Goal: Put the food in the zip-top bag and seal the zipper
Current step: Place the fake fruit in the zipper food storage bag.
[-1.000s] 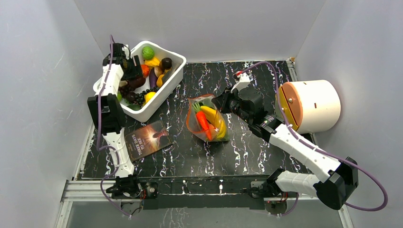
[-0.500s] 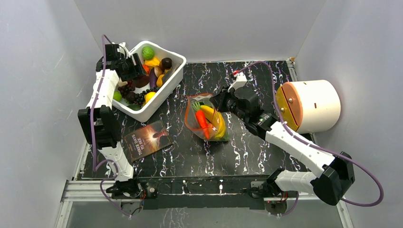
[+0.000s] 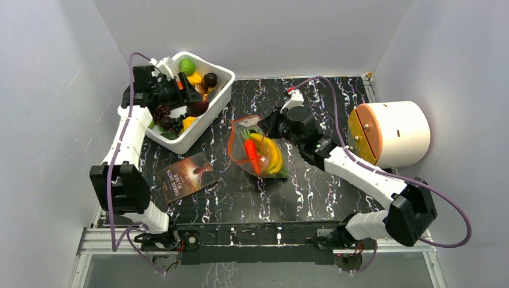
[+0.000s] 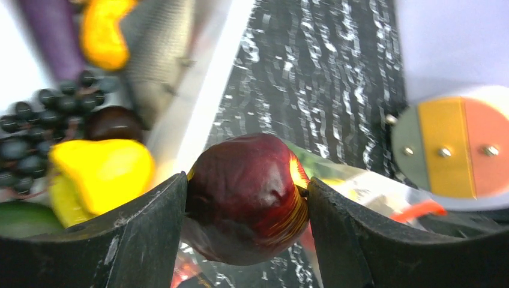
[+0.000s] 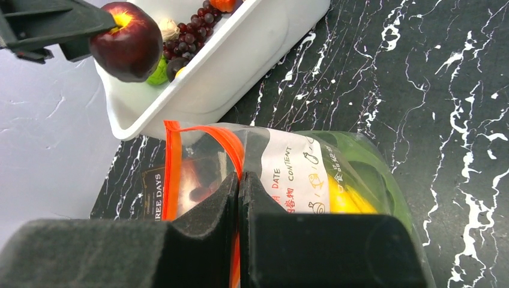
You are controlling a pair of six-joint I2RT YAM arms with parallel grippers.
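1. Top view: the zip-top bag lay at the centre of the table, its mouth gaping toward ten o'clock and its zipper unsealed. An orange carrot and yellow bananas were inside. The right gripper, fingers pressed together, pinched the bag's rim at its one o'clock edge. The left gripper hovered over the white tub at ten o'clock, where more food lay.
2. Left wrist view: the left claw's fingers stood fairly wide, clamped on a dark red apple from both sides. Part of the bag showed beyond it at three o'clock.
3. Right wrist view: the closed fingers gripped the rim beside the red-orange strip. The apple hung at eleven o'clock above the tub, well apart from the mouth. The task looked partly done: the apple needed carrying in, perhaps more pieces too, and sealing remained.
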